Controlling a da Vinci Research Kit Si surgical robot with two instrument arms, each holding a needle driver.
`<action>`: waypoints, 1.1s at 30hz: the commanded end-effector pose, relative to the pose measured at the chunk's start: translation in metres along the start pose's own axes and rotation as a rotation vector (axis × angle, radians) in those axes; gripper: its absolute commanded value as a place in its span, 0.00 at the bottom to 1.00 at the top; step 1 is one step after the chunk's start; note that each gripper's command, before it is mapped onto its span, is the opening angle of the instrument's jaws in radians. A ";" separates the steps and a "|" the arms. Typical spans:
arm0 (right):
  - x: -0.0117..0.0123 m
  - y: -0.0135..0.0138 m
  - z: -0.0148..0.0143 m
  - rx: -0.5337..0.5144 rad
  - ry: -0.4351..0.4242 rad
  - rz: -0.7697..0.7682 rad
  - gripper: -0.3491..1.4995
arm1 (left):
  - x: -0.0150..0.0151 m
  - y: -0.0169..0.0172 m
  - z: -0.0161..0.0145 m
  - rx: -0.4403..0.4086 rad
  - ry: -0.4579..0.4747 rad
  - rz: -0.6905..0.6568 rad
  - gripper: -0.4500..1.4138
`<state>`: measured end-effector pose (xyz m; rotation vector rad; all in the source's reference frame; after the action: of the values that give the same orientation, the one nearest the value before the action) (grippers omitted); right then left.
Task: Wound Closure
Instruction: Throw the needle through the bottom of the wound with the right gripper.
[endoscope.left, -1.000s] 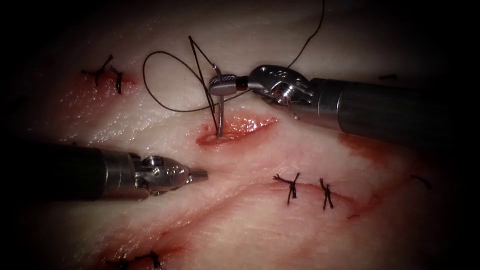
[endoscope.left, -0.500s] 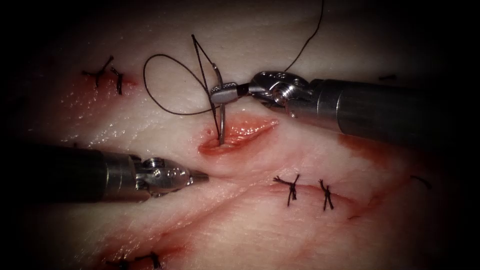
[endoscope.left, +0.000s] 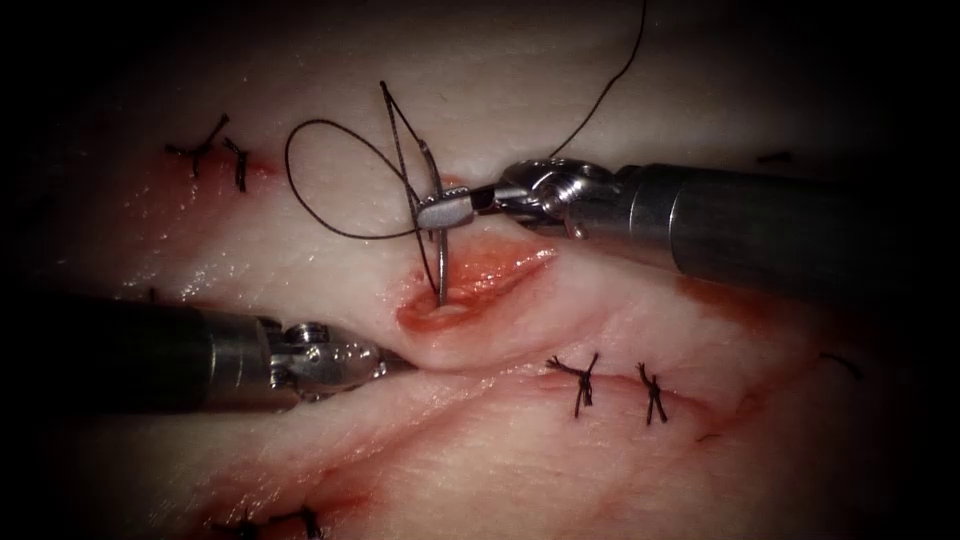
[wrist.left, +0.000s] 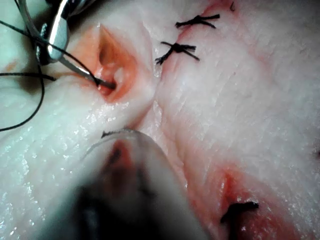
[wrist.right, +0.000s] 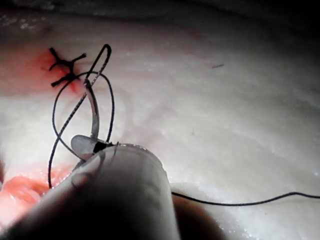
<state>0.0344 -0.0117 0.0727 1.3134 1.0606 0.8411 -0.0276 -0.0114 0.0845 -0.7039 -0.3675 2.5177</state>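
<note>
Right hand (endoscope.left: 443, 209) clamps needle (endoscope.left: 437, 255) mid-curve just above cut (endoscope.left: 470, 285); needle tip inside cut. Left hand (endoscope.left: 398, 360) clenched, holding nothing, pressing tissue (endoscope.left: 480, 460) below cut. Thread (endoscope.left: 330, 180) loops above cut.

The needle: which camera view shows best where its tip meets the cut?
The left wrist view: the needle tip enters the open cut close up. The endoscope view shows it from farther; the right wrist view shows its held end.
</note>
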 end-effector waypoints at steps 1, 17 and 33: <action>0.0004 -0.0003 0.0011 0.017 0.000 0.018 0.00 | 0.0004 -0.0001 0.0007 0.000 0.002 -0.002 0.24; -0.0062 -0.0023 0.0038 0.084 -0.008 0.305 0.00 | 0.0000 -0.0003 0.0005 -0.004 -0.001 -0.010 0.26; -0.0103 -0.0048 0.0071 0.068 0.035 0.437 0.00 | -0.0001 -0.0003 0.0005 -0.004 -0.004 -0.015 0.26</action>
<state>0.0364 -0.0248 0.0688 1.6166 0.8390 1.1701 -0.0271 -0.0113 0.0846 -0.6938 -0.3789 2.5044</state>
